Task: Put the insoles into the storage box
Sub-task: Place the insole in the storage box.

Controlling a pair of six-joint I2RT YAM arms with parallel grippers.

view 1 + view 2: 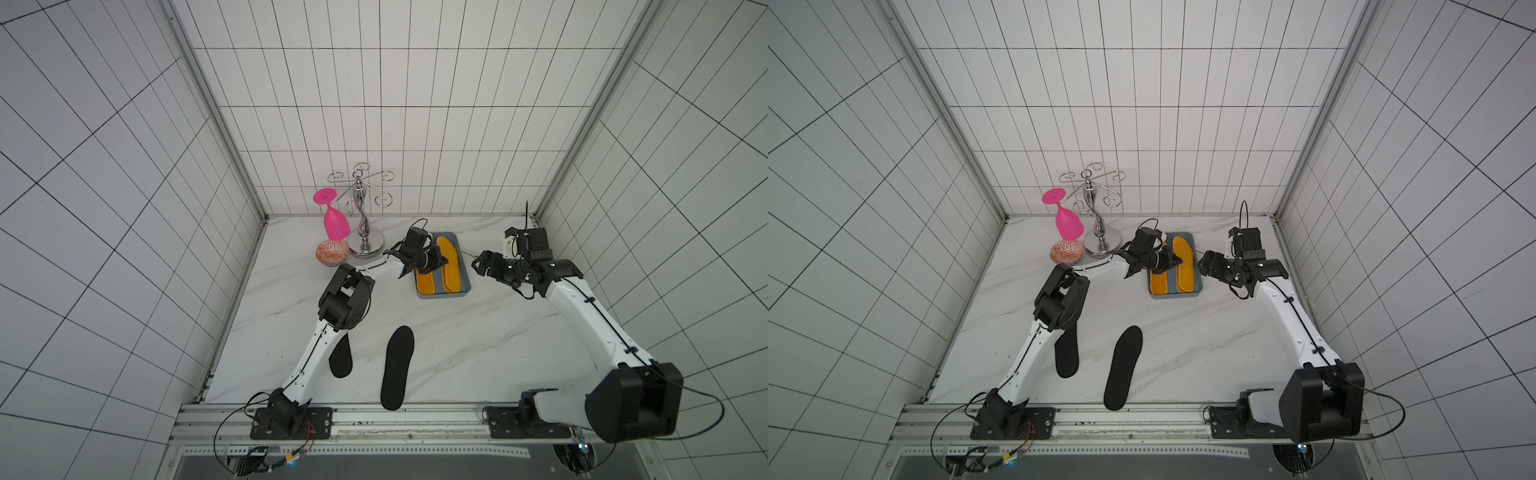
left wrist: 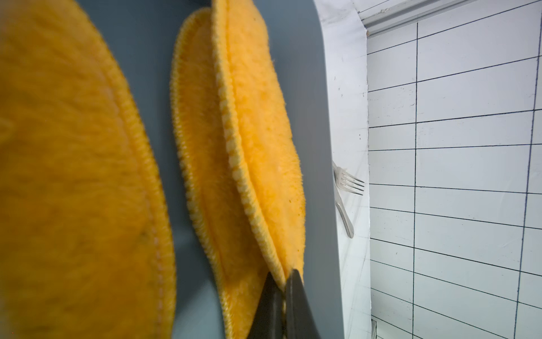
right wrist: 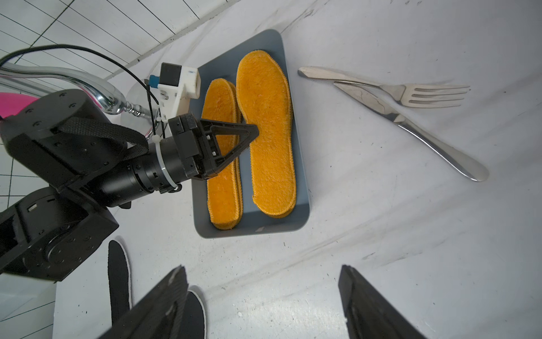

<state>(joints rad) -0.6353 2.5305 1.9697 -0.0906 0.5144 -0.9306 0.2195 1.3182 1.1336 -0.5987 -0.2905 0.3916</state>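
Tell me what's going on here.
The left gripper is shut on the edge of an orange insole, holding it tilted in the box, where other orange insoles lie. The right gripper hangs open and empty beside the box. Two black insoles lie out on the table.
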